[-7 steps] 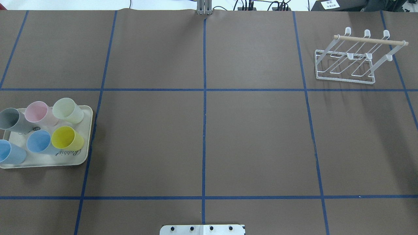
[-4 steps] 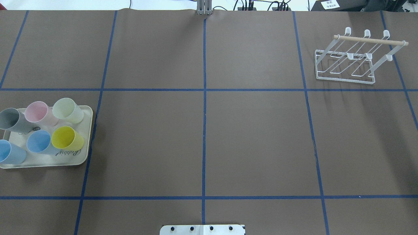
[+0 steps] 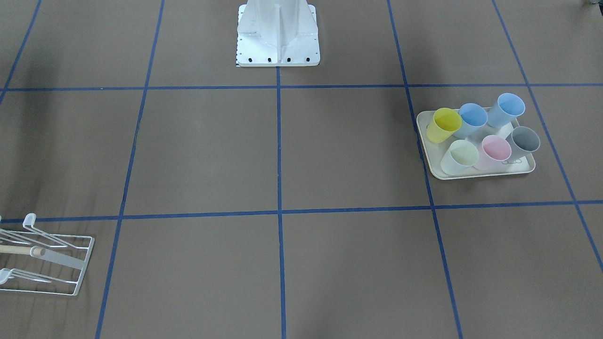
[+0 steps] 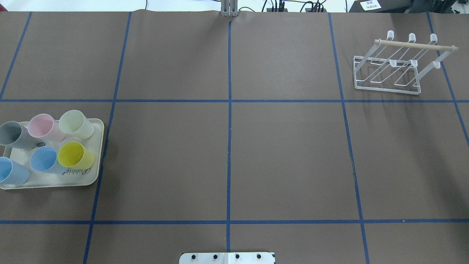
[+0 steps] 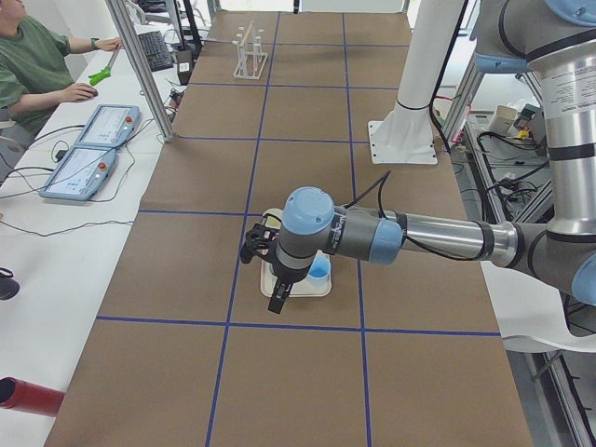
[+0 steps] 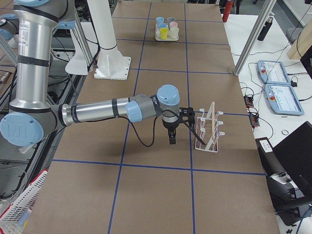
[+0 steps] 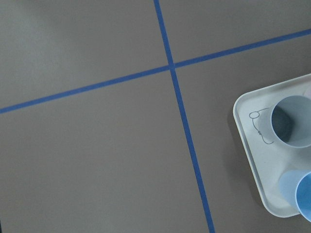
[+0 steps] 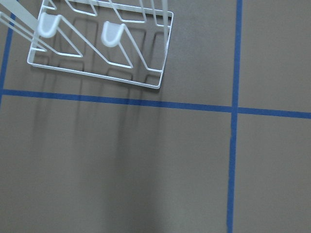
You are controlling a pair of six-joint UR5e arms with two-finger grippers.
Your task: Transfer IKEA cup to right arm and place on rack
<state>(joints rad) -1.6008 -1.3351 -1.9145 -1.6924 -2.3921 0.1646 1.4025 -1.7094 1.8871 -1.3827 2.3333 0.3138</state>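
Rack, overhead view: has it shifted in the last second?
No. The rack sits in the same spot as before, its front edge just beyond the horizontal tape line.

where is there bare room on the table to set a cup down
The whole brown middle between the tray and the rack is bare. Only the tray is crowded, with six cups packed close.
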